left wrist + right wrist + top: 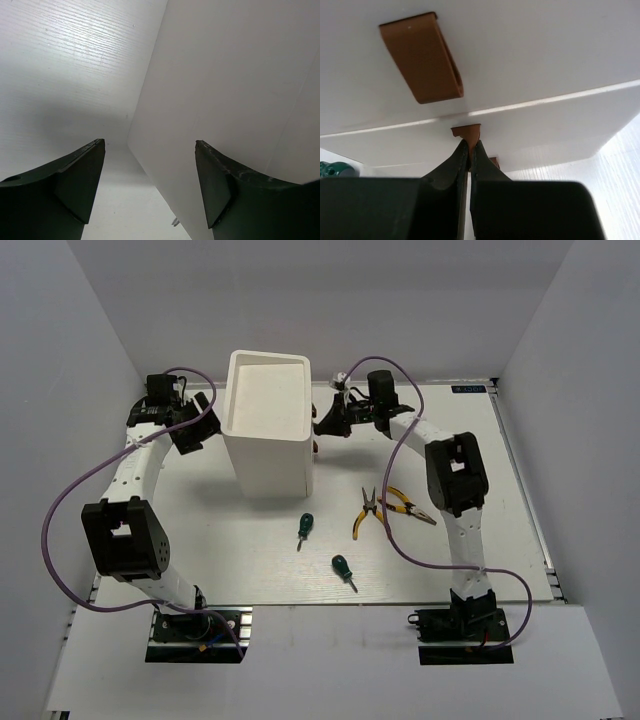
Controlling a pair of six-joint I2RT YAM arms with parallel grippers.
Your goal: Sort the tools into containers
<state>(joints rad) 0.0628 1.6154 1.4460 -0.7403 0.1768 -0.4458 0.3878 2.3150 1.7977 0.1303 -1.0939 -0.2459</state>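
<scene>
Overhead view: a white table (pixel 480 470) carries a tall white cabinet (pixel 272 465) at upper centre, with one arm on each side of it.

Most of your sorting is not yet done. Four tools lie loose on the table below the cabinet. One green screwdriver (pixel 304 527) is at centre frame and a second green screwdriver (pixel 344 571) lies lower right of it. The left pliers (pixel 366 510) and the right pliers (pixel 408 506), both yellow-handled, lie close together right of centre. No thin long screwdriver shows in any view, so you cannot tell whether those are stowed. From above, no drawer stands visibly open. The step in hand looks like opening one.

Your right arm rises from its base at lower right, bends at the right of the frame, and turns left to the cabinet's drawer face. In the wrist view, the right tool (pixel 469 145) has its fingers pressed together, pinching the brown tab (pixel 466 131) of the middle drawer (pixel 545 120). A larger upper tab (pixel 421 57) sits at upper left.

Your left arm arcs up the left side. The left tool (pixel 150 150) is spread and holds nothing, just beside the cabinet's plain wall. Whether it touches the wall is unclear.
</scene>
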